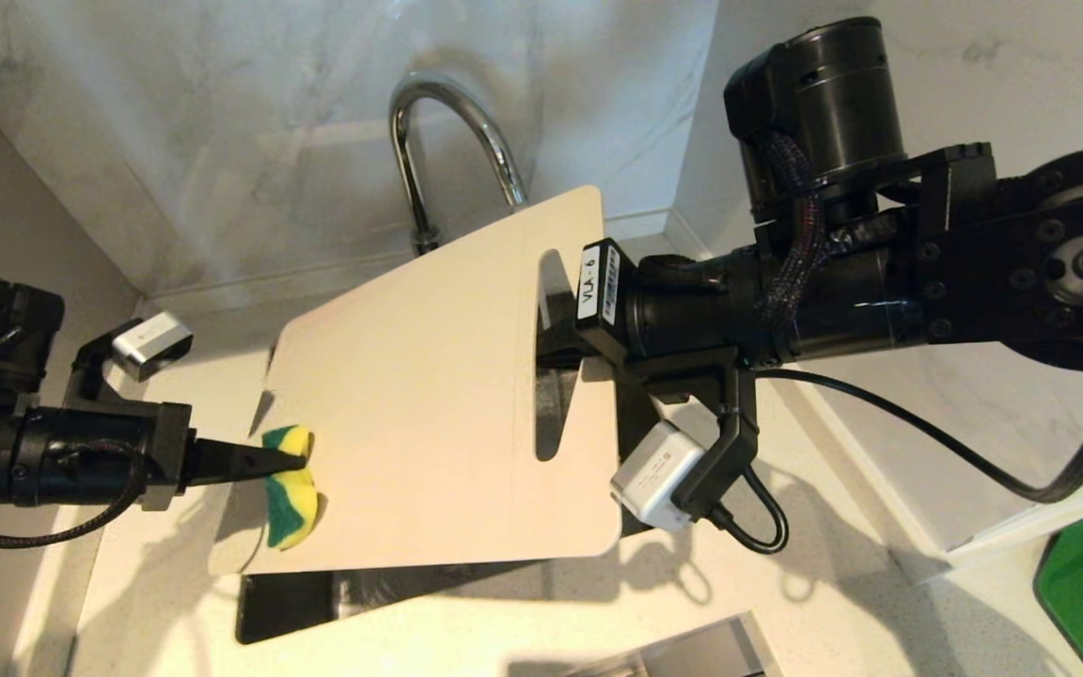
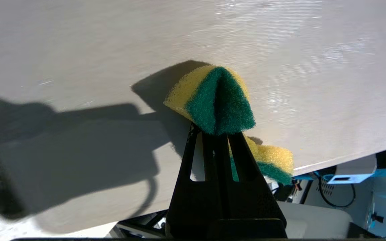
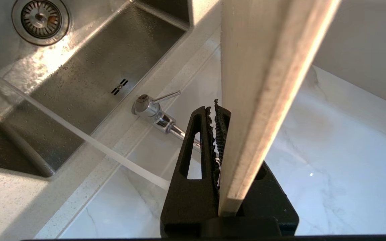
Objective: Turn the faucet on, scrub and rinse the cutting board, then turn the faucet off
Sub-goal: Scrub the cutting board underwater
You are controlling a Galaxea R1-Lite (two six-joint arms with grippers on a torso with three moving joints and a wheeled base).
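The cutting board (image 1: 429, 395) hangs tilted over the sink (image 3: 79, 83), covering most of the basin and leaving only a dark strip open along its near edge. The right tool (image 1: 560, 338), clamped on the board's handle end, and its arm block the way in from the right. The left tool (image 1: 302, 461), pinching a sponge (image 1: 290, 489) against the board's left end, fills that side. The faucet (image 1: 447, 141) arches up at the worktop's (image 1: 833, 602) back edge behind the board. The near right corner holds a green object.

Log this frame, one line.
phase: scrubbing | left gripper: shut on sponge against cutting board | right gripper: holds board over sink
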